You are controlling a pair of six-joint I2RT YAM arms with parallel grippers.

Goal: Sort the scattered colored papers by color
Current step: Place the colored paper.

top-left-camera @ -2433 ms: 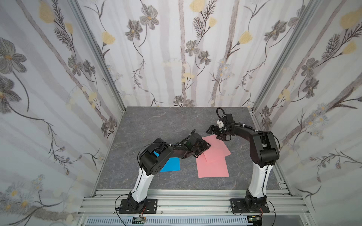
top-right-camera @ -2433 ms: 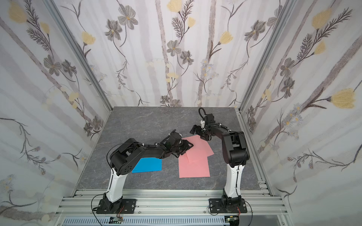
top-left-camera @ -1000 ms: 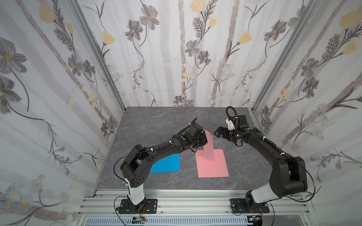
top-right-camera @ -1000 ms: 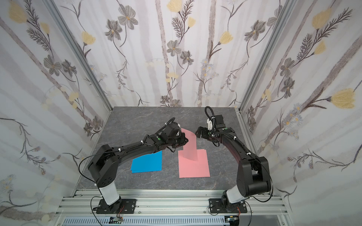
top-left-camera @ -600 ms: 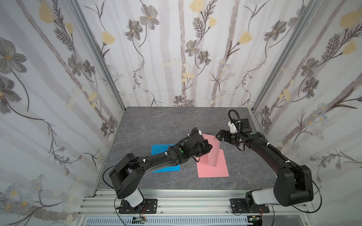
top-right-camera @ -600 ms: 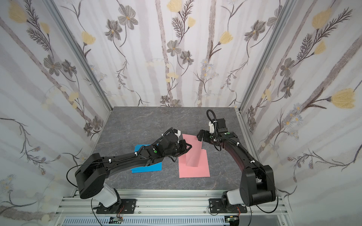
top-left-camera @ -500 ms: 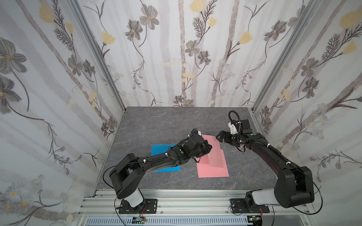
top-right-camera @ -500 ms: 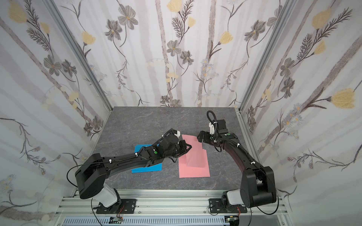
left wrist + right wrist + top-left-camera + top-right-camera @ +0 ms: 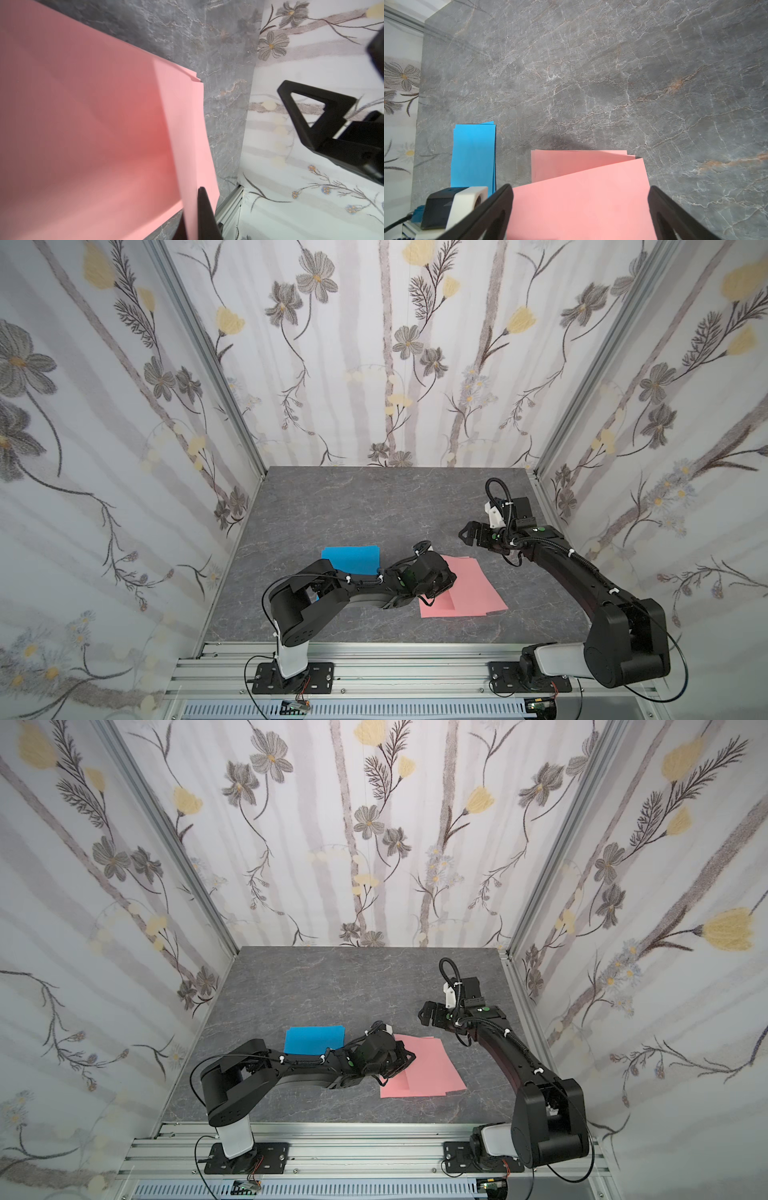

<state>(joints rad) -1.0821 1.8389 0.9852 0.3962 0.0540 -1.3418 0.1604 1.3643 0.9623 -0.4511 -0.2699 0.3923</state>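
Salmon pink papers (image 9: pixel 473 593) (image 9: pixel 428 1073) lie in a loose pile at the front middle of the table, in both top views. My left gripper (image 9: pixel 448 578) (image 9: pixel 409 1056) is shut on the left edge of the top pink sheet (image 9: pixel 187 145), which rests askew over the others. In the left wrist view the sheet's edge runs between the left gripper's (image 9: pixel 192 207) fingers. Blue papers (image 9: pixel 352 560) (image 9: pixel 473 155) lie stacked to the pile's left, partly under the left arm. My right gripper (image 9: pixel 465 533) (image 9: pixel 580 191) hovers open and holds nothing, behind and right of the pink pile.
The grey marble table (image 9: pixel 353 506) is walled by flowered panels at the back and both sides. An aluminium rail (image 9: pixel 395 659) runs along the front edge with both arm bases. The left arm's wrist camera (image 9: pixel 454 205) shows beside the right gripper.
The left gripper, which held the pink sheet hanging upright over the pile, has come forward, and the sheet now lies over the pink pile. The right gripper has drawn back to the right.
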